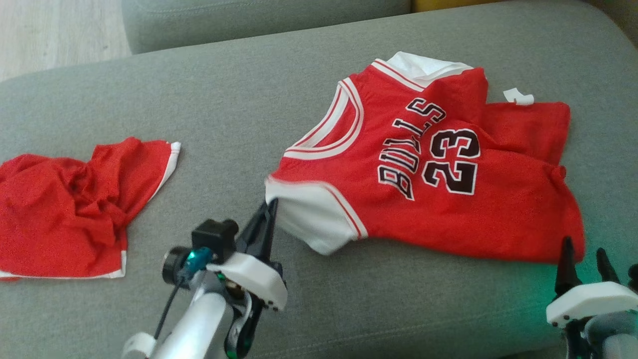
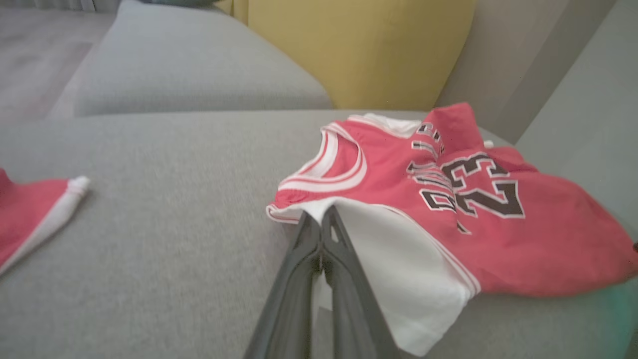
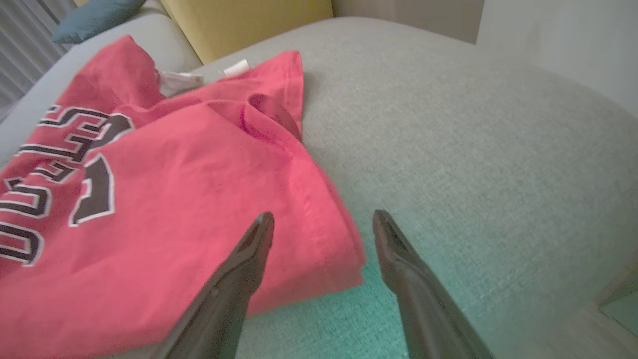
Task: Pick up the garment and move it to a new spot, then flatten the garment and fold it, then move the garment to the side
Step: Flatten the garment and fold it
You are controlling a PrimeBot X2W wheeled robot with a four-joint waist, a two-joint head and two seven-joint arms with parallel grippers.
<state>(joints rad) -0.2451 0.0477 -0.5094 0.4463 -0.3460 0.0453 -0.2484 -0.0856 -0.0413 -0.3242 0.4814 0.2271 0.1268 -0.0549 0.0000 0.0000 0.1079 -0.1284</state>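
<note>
Left pincer (image 1: 271, 205) (image 2: 319, 215) first: its two dark fingers are pressed tight together, nipped on the white inner edge of the red mesh basketball jersey (image 1: 498, 219) (image 2: 389, 164) (image 3: 174, 199), right where a white-striped shoulder strap ends. White cloth shows between the fingers in the left wrist view. Over to the right pincer (image 1: 584, 253) (image 3: 324, 219): fingers spread wide, gripping nothing, poised at the jersey's near hem corner, one finger over red cloth, the other over bare seat. The jersey itself lies rumpled on the right half of the grey fabric sofa seat (image 1: 224, 99) (image 2: 174, 164) (image 3: 473, 124), black BULLS 23 lettering face up and running sideways, a small white tag (image 1: 518, 96) (image 3: 237, 67) at its far edge. Well apart, on the left of the seat, sits a crumpled pair of red shorts with white trim (image 1: 65, 209) (image 2: 30, 209). Behind the seat, a mustard-yellow cushion (image 2: 359, 50) (image 3: 249, 20).
</note>
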